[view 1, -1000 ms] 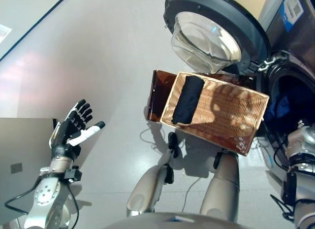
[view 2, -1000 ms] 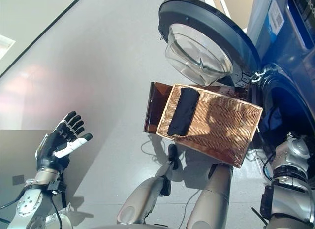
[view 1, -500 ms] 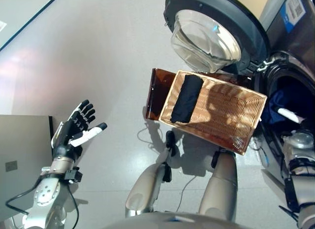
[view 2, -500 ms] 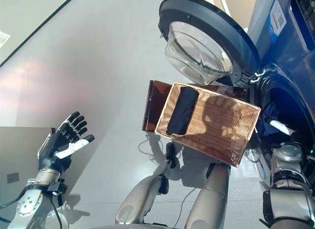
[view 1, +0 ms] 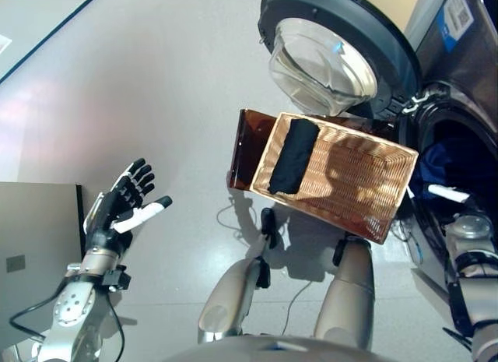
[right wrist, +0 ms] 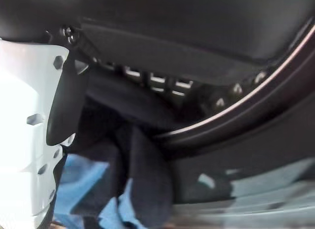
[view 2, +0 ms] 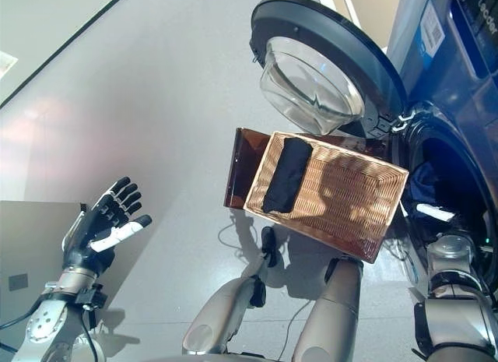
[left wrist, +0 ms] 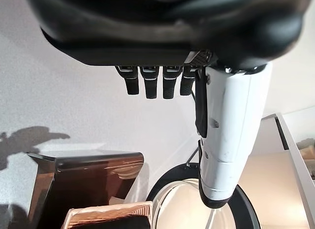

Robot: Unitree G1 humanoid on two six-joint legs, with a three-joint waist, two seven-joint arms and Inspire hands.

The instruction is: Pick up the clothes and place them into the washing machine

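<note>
Since a second ago the right hand (view 2: 434,214) has reached into the washer (view 2: 455,156): only the arm's wrist showed at the opening then, and now its white thumb juts into the dark drum mouth. The right wrist view shows the thumb beside dark and blue clothes (right wrist: 125,189) lying inside the drum; the fingers run straight out along the drum rim, open and holding nothing. The left hand (view 1: 120,210) has barely shifted, raised over the grey floor (view 1: 156,89) at the robot's left, palm open, fingers spread apart and straight, white thumb sticking out, holding nothing. The wicker basket (view 1: 366,179) sits as before on a brown stand (view 1: 247,148) just beside the washer's opening, and a black folded cloth (view 1: 292,157) lies along the basket's left end, untouched. The round door (view 1: 334,47) stands swung wide open above the basket, its glass bowl facing out. A grey panel (view 1: 35,261) lies at the lower left, near the left arm.
</note>
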